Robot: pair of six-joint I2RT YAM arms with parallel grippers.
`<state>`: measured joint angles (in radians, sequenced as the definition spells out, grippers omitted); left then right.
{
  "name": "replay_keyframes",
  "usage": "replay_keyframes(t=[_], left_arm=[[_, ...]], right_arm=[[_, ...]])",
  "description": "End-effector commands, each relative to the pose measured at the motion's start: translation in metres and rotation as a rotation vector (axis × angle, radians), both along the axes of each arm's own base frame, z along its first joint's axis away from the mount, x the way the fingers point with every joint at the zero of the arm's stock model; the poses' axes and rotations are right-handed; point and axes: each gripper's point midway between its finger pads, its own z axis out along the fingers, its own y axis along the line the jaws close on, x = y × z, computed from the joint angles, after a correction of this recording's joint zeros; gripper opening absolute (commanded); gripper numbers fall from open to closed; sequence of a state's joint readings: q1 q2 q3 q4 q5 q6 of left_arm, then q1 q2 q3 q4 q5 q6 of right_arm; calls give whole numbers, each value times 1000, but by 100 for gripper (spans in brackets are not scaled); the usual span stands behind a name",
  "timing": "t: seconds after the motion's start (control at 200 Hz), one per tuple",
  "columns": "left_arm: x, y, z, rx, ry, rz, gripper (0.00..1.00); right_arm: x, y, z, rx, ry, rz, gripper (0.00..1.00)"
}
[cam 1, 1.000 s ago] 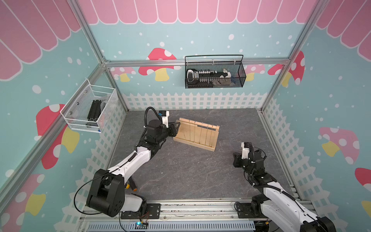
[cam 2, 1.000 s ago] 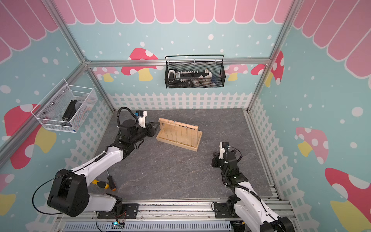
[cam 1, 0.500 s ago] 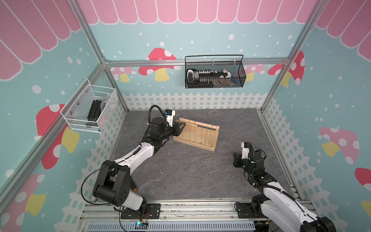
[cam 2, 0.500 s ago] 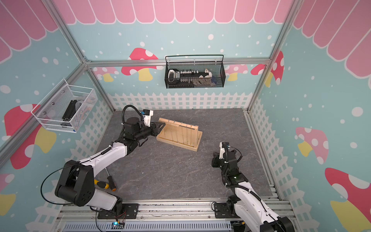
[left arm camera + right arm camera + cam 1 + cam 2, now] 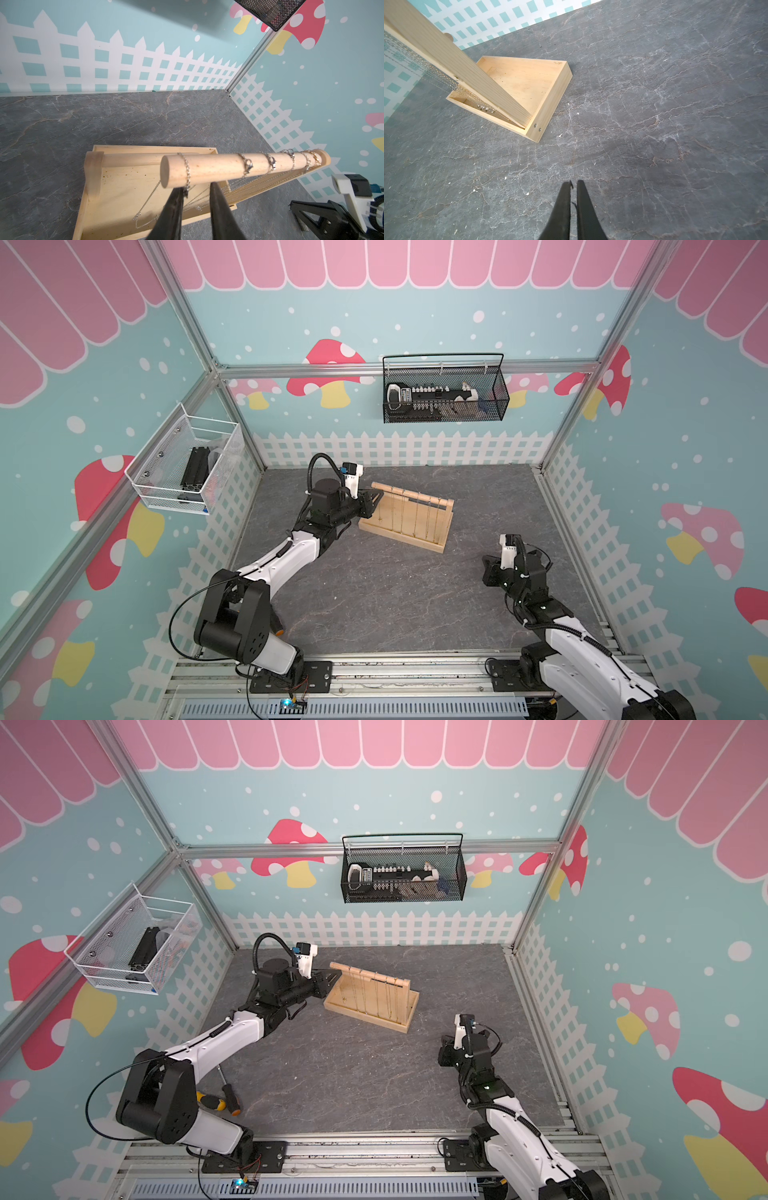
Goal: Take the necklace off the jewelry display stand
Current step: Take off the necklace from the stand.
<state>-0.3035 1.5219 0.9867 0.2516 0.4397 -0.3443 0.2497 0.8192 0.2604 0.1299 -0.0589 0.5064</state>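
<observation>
One jewelry display stand (image 5: 405,522) with about six necklaces (image 5: 247,164) looped over its bar, two claws, the left claw (image 5: 197,188) and the right claw (image 5: 574,182), and two wall baskets, the black basket (image 5: 444,418) and the white basket (image 5: 166,494).

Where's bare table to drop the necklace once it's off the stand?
Bare: table between jewelry display stand and front rail; also the strip from stand to right wall. Crowded: the dowel's free end, where the left gripper sits, and front-left by the screwdriver.
</observation>
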Motion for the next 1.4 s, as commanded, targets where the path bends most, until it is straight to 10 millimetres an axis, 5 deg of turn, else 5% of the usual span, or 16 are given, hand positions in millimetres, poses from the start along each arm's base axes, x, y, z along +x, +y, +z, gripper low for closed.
replay_keyframes(t=[0.0, 0.39, 0.901, 1.126, 1.396], left_arm=[[7, 1, 1, 25, -11, 13, 18], [3, 3, 7, 23, -21, 19, 5], [-12, 34, 68, 112, -92, 222, 0], [-8, 43, 80, 193, -122, 301, 0], [-52, 17, 82, 224, -106, 205, 0]], right_arm=[[1, -1, 5, 1, -10, -14, 11], [1, -2, 6, 1, -13, -17, 11], [-1, -3, 8, 0, -22, -20, 11], [-2, -5, 10, -6, -29, -23, 11], [-1, -7, 9, -19, -29, -33, 11]])
